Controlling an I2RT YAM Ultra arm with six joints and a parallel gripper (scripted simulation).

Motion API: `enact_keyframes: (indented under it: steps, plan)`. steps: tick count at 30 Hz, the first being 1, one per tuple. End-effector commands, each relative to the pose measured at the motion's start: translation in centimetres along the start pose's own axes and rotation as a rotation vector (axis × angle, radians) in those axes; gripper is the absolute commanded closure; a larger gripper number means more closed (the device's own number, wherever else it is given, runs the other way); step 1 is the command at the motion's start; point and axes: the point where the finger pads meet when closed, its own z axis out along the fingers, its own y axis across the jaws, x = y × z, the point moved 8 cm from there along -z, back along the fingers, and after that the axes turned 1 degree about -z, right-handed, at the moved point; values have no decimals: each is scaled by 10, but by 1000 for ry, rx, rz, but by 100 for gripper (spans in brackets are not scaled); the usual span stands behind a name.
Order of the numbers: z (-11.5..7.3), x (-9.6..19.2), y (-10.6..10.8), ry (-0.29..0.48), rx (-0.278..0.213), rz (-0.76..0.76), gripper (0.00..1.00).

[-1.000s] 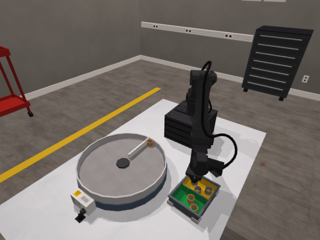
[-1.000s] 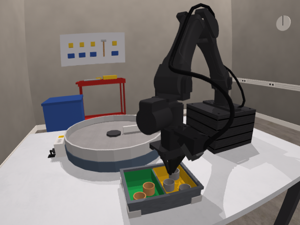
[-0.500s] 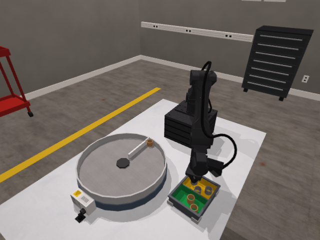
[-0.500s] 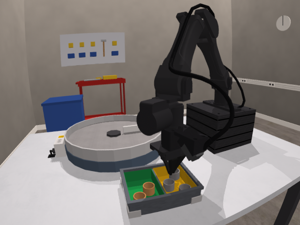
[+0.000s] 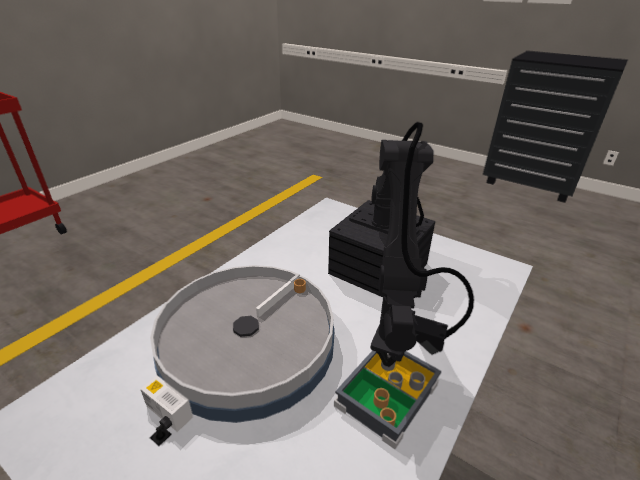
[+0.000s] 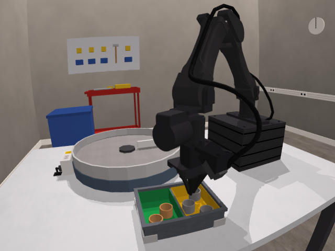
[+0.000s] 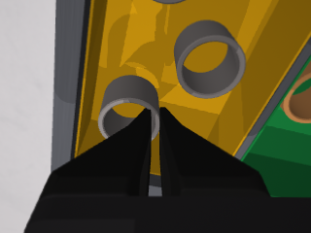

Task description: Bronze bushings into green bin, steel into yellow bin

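My gripper [image 7: 155, 117] is down in the yellow bin [image 5: 400, 369], at its back corner. It is shut on the wall of a steel bushing [image 7: 128, 101], one finger inside the ring and one outside; this shows in the exterior view too [image 6: 196, 193]. Two more steel bushings [image 6: 188, 205] [image 6: 205, 208] lie in the yellow bin. Two bronze bushings [image 5: 381, 397] [image 5: 387, 414] lie in the green bin [image 6: 155, 205]. One bronze bushing [image 5: 299, 285] stands on the turntable [image 5: 242, 335] at the outer end of its white bar, near the rim.
A dark grey tray holds both bins next to the turntable. The arm's black base block [image 5: 379, 248] stands behind the bins. A small white control box [image 5: 165, 405] sits at the turntable's front left.
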Motion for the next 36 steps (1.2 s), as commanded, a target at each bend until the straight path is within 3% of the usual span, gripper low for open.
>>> enact_keyframes:
  steps: [1,26,36]
  plan:
    - [-6,1,-3,-3,11,-2,100]
    - [1,1,-4,-2,8,-2,100]
    - [-1,-2,-11,-11,35,-2,100]
